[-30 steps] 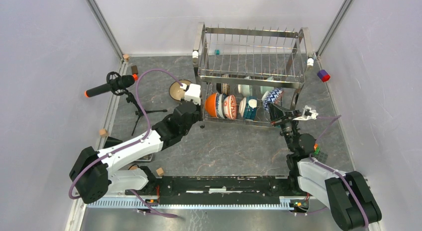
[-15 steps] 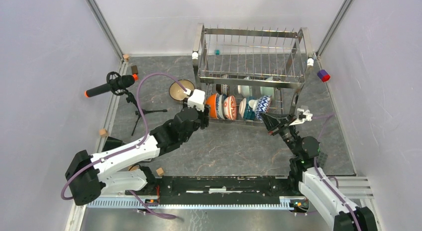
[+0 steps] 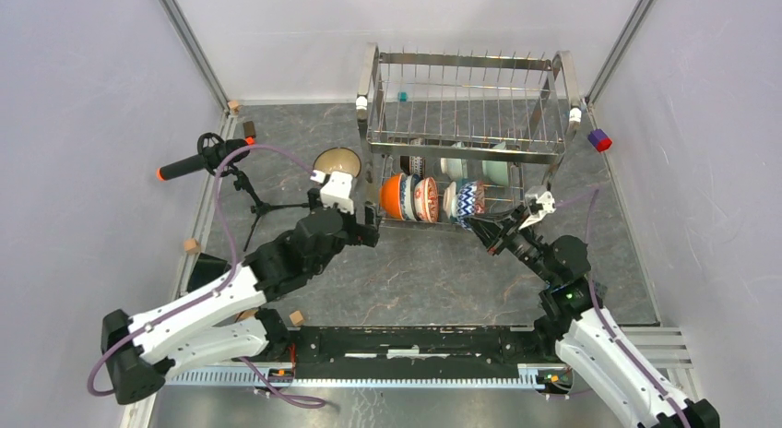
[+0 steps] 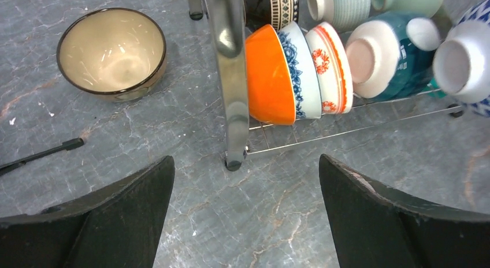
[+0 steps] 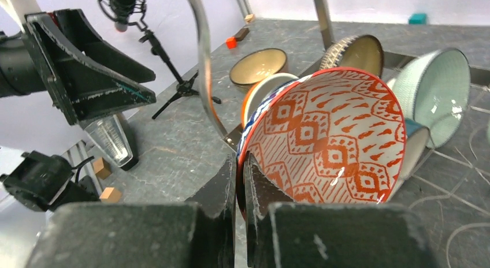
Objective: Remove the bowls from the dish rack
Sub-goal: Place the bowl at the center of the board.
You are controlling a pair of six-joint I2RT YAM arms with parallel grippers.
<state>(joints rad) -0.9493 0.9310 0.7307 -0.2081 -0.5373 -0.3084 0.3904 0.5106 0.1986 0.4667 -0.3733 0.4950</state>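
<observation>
This is a robotics lab test cell: plain white walls [image 3: 92, 96] framed by aluminium posts [image 3: 191, 45] enclose a grey marbled surface [image 3: 433, 271] where two arms [image 3: 231, 285] bolted to a rail [image 3: 406, 345] face a dish rack [image 3: 466, 151], with a microphone [image 3: 195, 160] on a tripod [image 3: 261, 207] at the left.

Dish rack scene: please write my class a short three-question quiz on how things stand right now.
1. True or false: the left hand is open and empty.
2. Fill in: the tan bowl stands on the ___, outside the dish rack.
3. The right hand holds the patterned bowl by: A its foot; B its rim; C not at all.
Key: 1 true; 2 table; 3 B.
</observation>
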